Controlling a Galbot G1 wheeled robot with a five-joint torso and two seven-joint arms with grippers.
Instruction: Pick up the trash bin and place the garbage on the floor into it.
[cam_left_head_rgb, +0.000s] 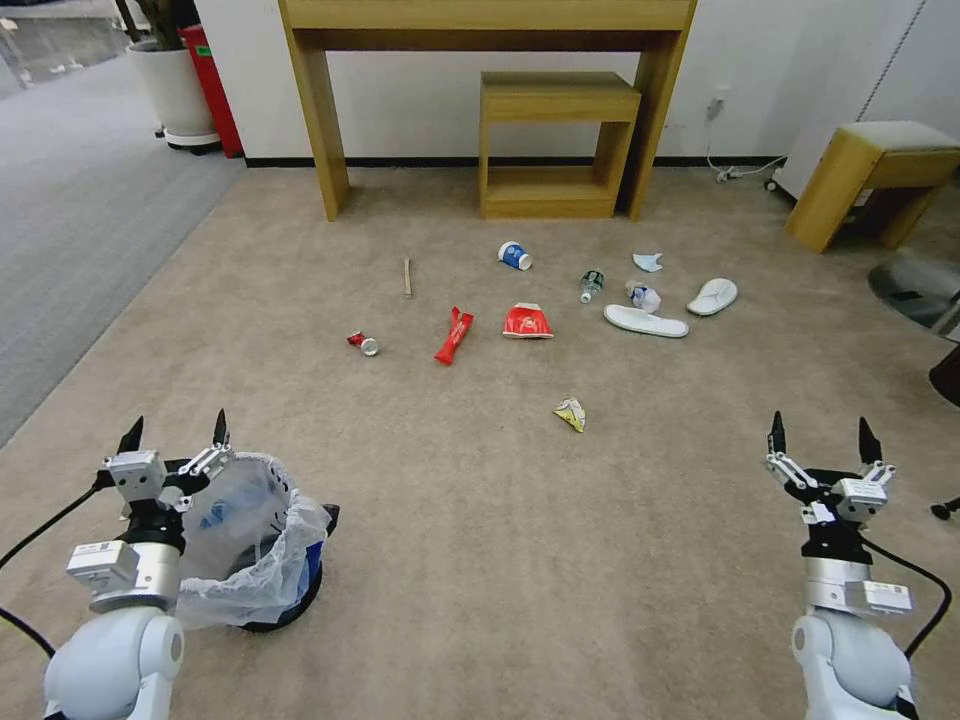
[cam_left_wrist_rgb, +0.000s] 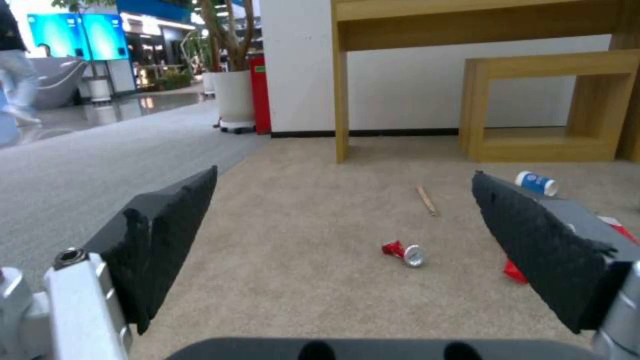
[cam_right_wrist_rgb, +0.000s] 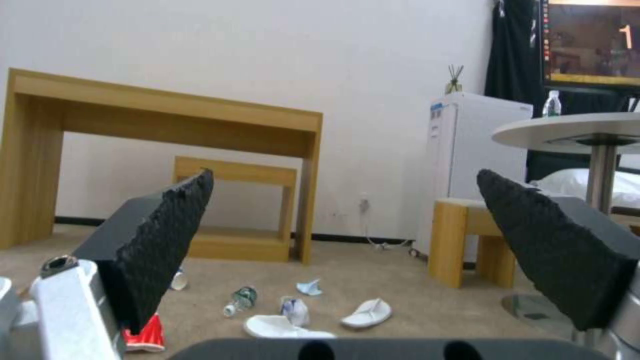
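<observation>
The trash bin (cam_left_head_rgb: 268, 562), black with a crinkly clear liner, stands on the beige floor (cam_left_head_rgb: 500, 520) at the near left. My left gripper (cam_left_head_rgb: 175, 432) hovers open at the bin's left rim, touching nothing; its wrist view looks past its fingertips (cam_left_wrist_rgb: 193, 200) at a crushed can (cam_left_wrist_rgb: 407, 253). On the near right my right gripper (cam_left_head_rgb: 820, 432) is open and empty. The garbage lies ahead: can (cam_left_head_rgb: 364, 343), red wrappers (cam_left_head_rgb: 454, 335), stick (cam_left_head_rgb: 407, 277), cup (cam_left_head_rgb: 514, 256), bottle (cam_left_head_rgb: 591, 286), mask (cam_left_head_rgb: 648, 262), white slippers (cam_left_head_rgb: 645, 321), yellow wrapper (cam_left_head_rgb: 570, 414).
A wooden desk (cam_left_head_rgb: 480, 20) with a low shelf unit (cam_left_head_rgb: 555, 140) under it stands against the far wall. A wooden stool (cam_left_head_rgb: 880, 170) and a round table's base (cam_left_head_rgb: 920, 285) are at the right. Grey carpet (cam_left_head_rgb: 80, 230), a planter and a red bin (cam_left_head_rgb: 210, 85) lie left.
</observation>
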